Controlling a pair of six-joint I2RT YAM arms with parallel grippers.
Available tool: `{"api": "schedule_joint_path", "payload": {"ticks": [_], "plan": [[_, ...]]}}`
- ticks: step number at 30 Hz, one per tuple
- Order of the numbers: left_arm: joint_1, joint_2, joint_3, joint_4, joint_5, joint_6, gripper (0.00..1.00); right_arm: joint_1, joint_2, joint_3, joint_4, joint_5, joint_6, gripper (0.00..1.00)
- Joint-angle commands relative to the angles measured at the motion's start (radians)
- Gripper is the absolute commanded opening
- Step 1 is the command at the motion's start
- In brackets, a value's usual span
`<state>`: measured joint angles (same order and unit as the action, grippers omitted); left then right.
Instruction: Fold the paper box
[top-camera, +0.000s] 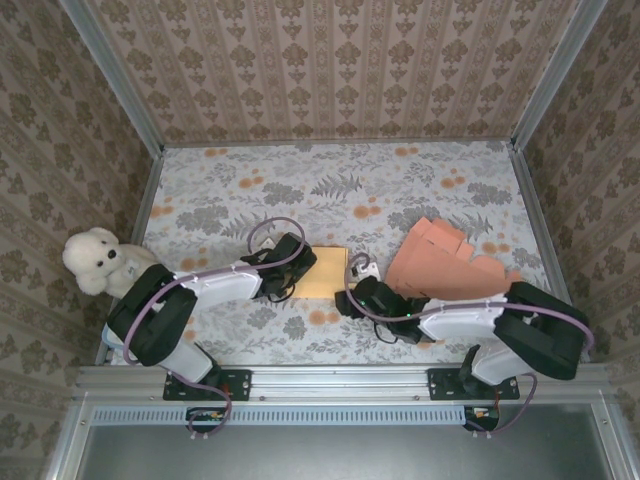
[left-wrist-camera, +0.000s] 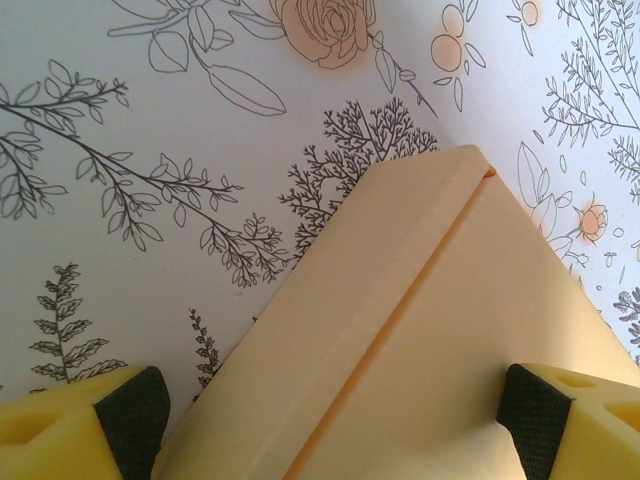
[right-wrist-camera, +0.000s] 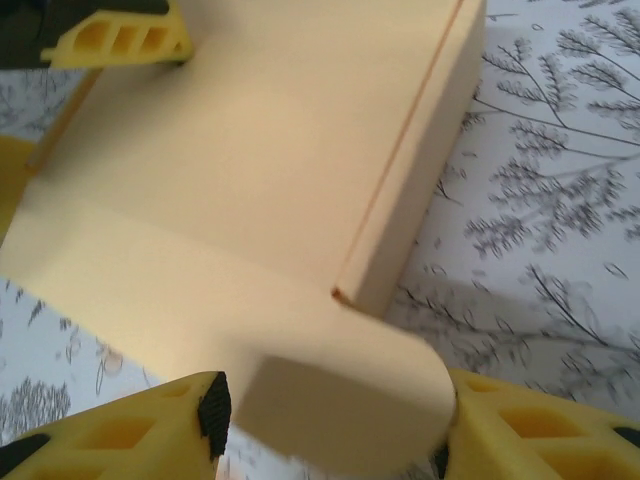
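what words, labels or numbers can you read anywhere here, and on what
None can be read. The yellow paper box is blank, the pink sheets are unprinted, and the tablecloth and walls bear only floral patterns.

— What sits on my left side?
— A white teddy bear (top-camera: 98, 262), at the left edge of the surface (top-camera: 330, 185), close against the patterned wall (top-camera: 330, 60).
— And on my right?
— A loose pile of salmon-pink card sheets (top-camera: 440, 262), fanned out flat, their far edges notched. It lies well apart from the bear.
— What covers the surface under me?
— A pale cloth (left-wrist-camera: 150, 120) printed with grey leaves, ferns and orange blossoms. A metal rail (top-camera: 340, 381) runs along its near edge, and damask wallpaper closes in the other three sides.
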<state>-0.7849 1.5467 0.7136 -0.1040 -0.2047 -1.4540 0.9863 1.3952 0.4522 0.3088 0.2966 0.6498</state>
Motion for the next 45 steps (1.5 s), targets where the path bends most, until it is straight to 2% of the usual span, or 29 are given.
{"api": "schedule_joint_path", "payload": {"ticks": [1,6,9,24,35,45], "plan": [[-0.008,0.098,-0.061,-0.075,0.114,-0.054,0.89,0.009,-0.115,-0.018,-0.179,0.006,-0.032,0.57],[-0.007,0.092,-0.06,-0.087,0.11,-0.055,0.89,0.011,-0.231,-0.003,-0.252,-0.018,-0.048,0.57],[-0.007,0.081,-0.058,-0.103,0.103,-0.054,0.89,0.01,-0.238,0.025,-0.27,-0.044,-0.064,0.57],[-0.02,0.084,-0.034,-0.132,0.076,-0.067,0.86,-0.02,-0.07,0.112,-0.172,-0.109,-0.075,0.58],[-0.023,0.102,-0.026,-0.122,0.083,-0.064,0.86,-0.11,-0.012,0.102,-0.128,-0.164,-0.083,0.58],[-0.023,0.102,-0.023,-0.122,0.083,-0.06,0.85,-0.129,0.078,0.108,-0.079,-0.198,-0.079,0.57]]}}
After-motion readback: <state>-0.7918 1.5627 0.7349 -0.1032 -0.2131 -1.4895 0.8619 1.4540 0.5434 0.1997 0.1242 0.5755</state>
